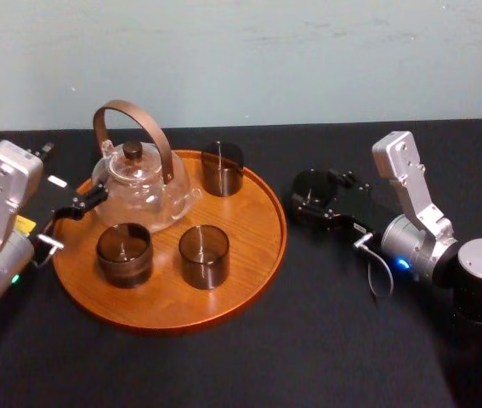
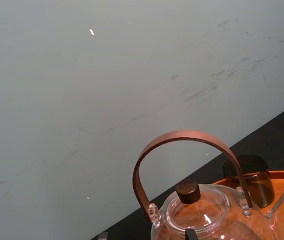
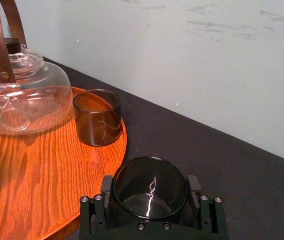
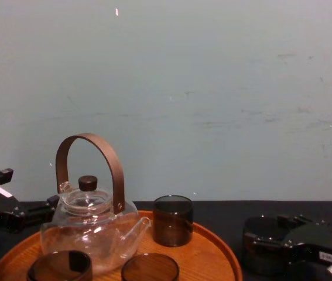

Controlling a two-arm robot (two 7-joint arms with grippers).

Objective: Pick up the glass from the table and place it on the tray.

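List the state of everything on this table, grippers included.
teapot: upright on the tray, lid on
back glass: upright, empty, on the tray
front left glass: upright, empty, on the tray
front right glass: upright, empty, on the tray
fourth glass: upright, empty, off the tray, in the right gripper
right gripper: shut on the fourth glass
left gripper: beside the teapot, at the tray's left edge

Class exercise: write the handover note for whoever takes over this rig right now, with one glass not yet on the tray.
Right gripper: jaws shut on the glass, low over the table, just right of the tray.
Left gripper: idle at the tray's left edge, beside the teapot.
Tray: holds the teapot and three other glasses.
Done: the grasp.
Left: lift, carry left over the rim, set down on bare wood, release.
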